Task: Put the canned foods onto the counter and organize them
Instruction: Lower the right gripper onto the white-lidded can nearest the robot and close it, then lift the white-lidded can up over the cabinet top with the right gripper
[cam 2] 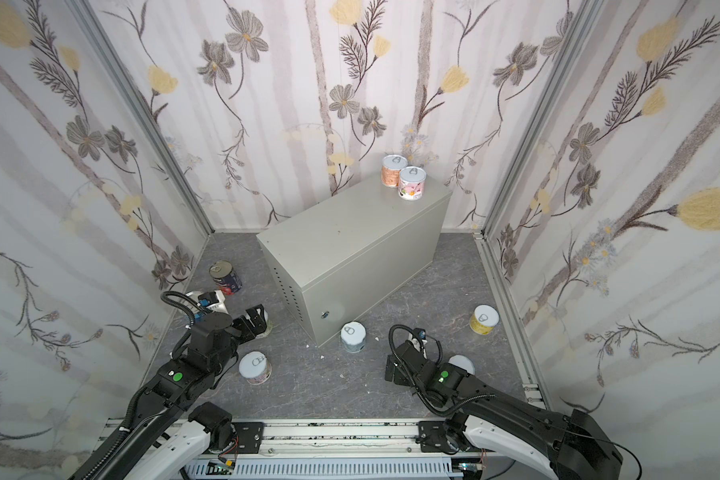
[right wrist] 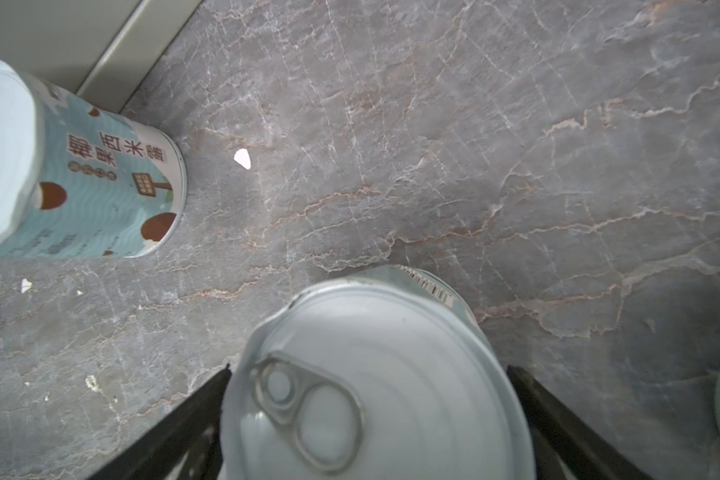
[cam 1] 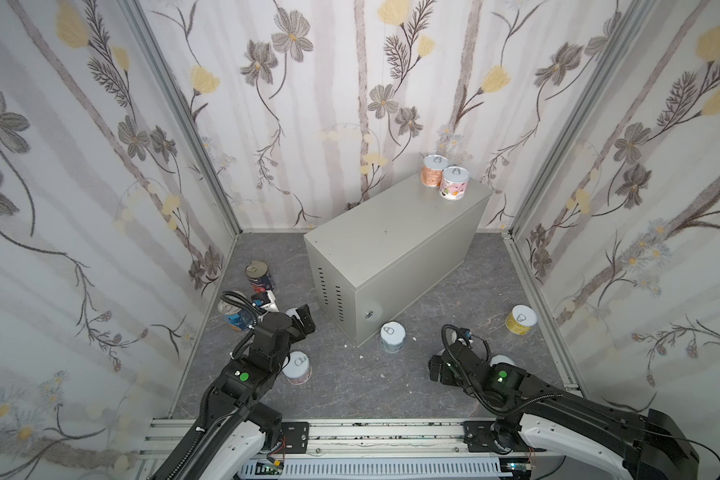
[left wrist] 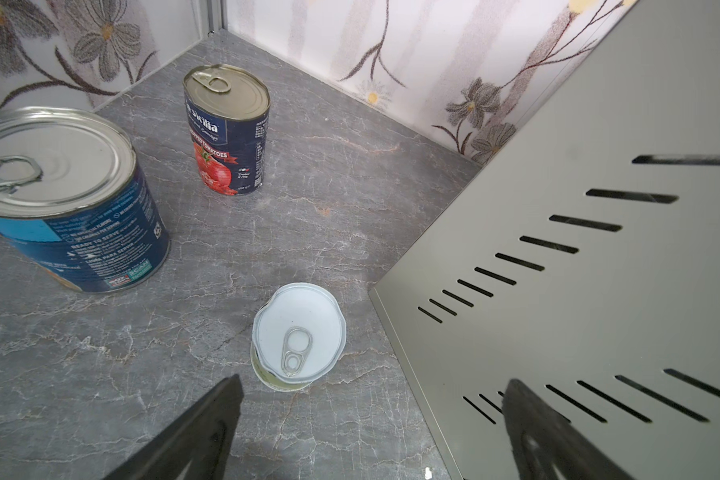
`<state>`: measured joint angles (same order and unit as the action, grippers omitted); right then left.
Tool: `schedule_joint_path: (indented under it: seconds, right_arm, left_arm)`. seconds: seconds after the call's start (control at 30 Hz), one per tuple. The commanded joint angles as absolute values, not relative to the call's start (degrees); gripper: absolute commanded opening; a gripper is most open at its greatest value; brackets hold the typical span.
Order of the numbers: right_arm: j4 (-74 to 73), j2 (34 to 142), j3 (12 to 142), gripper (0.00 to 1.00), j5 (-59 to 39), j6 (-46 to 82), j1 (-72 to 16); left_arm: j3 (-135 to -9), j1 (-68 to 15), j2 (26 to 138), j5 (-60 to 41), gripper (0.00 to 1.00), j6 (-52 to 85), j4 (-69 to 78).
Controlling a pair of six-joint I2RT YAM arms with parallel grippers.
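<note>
The grey-beige counter (cam 1: 391, 232) carries two short cans at its far end, one orange (cam 1: 433, 170) and one pink (cam 1: 454, 183). My right gripper (right wrist: 369, 370) is open low over the floor, its fingers close on either side of a white-lidded short can (right wrist: 375, 374) that stands upright; the arm hides that can in both top views. My left gripper (left wrist: 373, 380) is open and empty beside the counter's vented end (left wrist: 599, 291), just short of a short yellow-green can (left wrist: 298, 336). A navy-red tall can (left wrist: 225, 137) and a blue one (left wrist: 67, 199) stand beyond it.
More short cans stand on the dark marbled floor: a teal one (cam 1: 393, 336) at the counter's near corner, a yellow one (cam 1: 520, 320) by the right wall, a pinkish one (cam 1: 297, 368) under the left arm, and one (cam 1: 503, 359) behind the right wrist. Floral walls enclose three sides.
</note>
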<state>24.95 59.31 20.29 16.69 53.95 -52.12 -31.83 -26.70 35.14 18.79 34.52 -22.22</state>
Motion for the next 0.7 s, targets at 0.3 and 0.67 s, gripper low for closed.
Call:
schedule_joint_path:
  seconds: [0.3,0.67]
  right_arm:
    - [21.27,62.27,19.94,0.92,20.90,54.25,-52.25]
    - [19.42,65.04,20.21,0.71,19.57,52.25,-52.29]
  left_arm:
    - [-30.19,-27.16,34.69,17.14,1.00,37.72,-19.25]
    - [-31.32,-27.26,34.02,15.84,1.00,37.23,-19.43]
